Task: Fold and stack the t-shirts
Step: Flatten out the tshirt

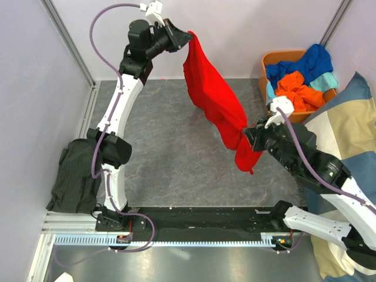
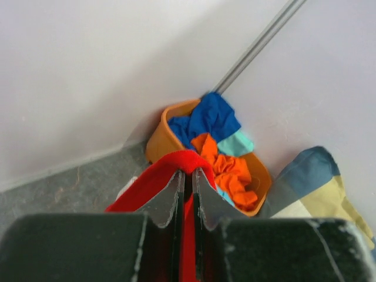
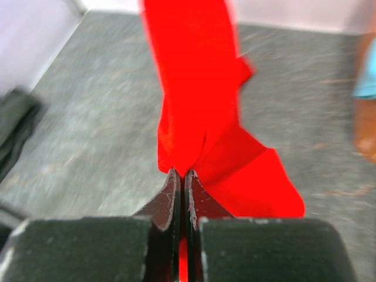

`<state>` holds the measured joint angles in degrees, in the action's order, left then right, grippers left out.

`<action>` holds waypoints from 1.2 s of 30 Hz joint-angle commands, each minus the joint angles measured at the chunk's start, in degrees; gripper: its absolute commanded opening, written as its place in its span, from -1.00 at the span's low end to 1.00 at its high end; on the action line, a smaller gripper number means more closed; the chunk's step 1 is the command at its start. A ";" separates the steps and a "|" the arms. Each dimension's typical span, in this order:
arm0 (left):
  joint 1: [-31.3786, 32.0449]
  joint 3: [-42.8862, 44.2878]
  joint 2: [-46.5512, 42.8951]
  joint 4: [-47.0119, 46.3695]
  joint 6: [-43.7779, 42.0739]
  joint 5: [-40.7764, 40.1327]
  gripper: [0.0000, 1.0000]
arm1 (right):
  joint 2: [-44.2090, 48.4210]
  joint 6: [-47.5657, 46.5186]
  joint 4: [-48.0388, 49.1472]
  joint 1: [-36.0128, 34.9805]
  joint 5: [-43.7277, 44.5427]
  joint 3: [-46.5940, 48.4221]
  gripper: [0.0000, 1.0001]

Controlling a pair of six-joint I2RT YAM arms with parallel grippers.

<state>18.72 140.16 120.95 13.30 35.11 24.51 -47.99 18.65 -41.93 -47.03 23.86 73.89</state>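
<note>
- The red shirt (image 1: pixel 214 100) hangs in the air above the table (image 1: pixel 158 153), stretched between the two arms. No part of it that I can see touches the table.
- The left gripper (image 1: pixel 188 37) is up high at the back. Its two fingers are pressed together on a top edge of the red shirt, with the cloth squeezed between them.
- The right gripper (image 1: pixel 249 134) is lower and nearer. Its fingers pinch tight on a lower bit of the same shirt. A loose flap hangs down under it.
- The shirt looks soft, thin and light. It droops and bends by itself, so it will not hold a shape. Right now it looks bunched and twisted, not flat.
- I think it is not slippery and it cannot break. A small pinch is enough to hold it. But a pinch on just a thin edge could slip out if the arms pull hard.
- Good places to hold, I think, are two corners on the same side, like both shoulders or both bottom corners. Then it can hang open and be laid flat. I cannot tell which parts are held now.
- More shirts lie in a crumpled heap in the basket (image 1: pixel 265 64) at the back right: a blue shirt (image 1: pixel 305 61), an orange shirt (image 1: pixel 296 91) and a light teal shirt (image 1: pixel 326 80).
- The folding looks not yet begun.
</note>
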 commanded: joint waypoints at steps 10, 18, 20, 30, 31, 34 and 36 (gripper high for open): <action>-0.35 -27.81 -5.71 -7.05 -6.81 0.63 -0.52 | -7.38 5.08 16.53 -2.98 -45.04 -27.21 0.04; -2.72 -45.23 -16.17 -13.04 -6.81 -9.12 0.27 | -5.80 3.93 17.50 -2.90 -25.06 -26.96 0.96; -2.90 -48.20 -18.54 -13.04 -7.42 -12.71 0.26 | -6.33 4.63 16.98 -2.90 -18.70 -25.64 0.96; -1.41 -72.01 -37.61 -14.69 -5.32 -18.62 0.23 | -19.85 2.71 20.13 0.52 7.07 -19.14 0.96; 0.51 -74.91 -40.76 -15.58 -4.97 -19.41 0.22 | -21.52 2.62 20.83 2.97 7.43 -18.17 0.96; 5.60 -85.55 -45.17 -18.04 -3.56 -23.10 0.20 | -27.76 3.22 24.00 8.07 6.64 -15.01 0.96; 8.86 -91.97 -48.95 -18.48 -1.72 -26.42 0.18 | -31.89 3.49 26.80 10.10 4.89 -13.07 0.96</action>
<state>21.26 58.37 76.82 -2.37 29.98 4.64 -74.67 22.15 -21.82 -41.39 26.17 55.72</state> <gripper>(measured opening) 0.605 0.979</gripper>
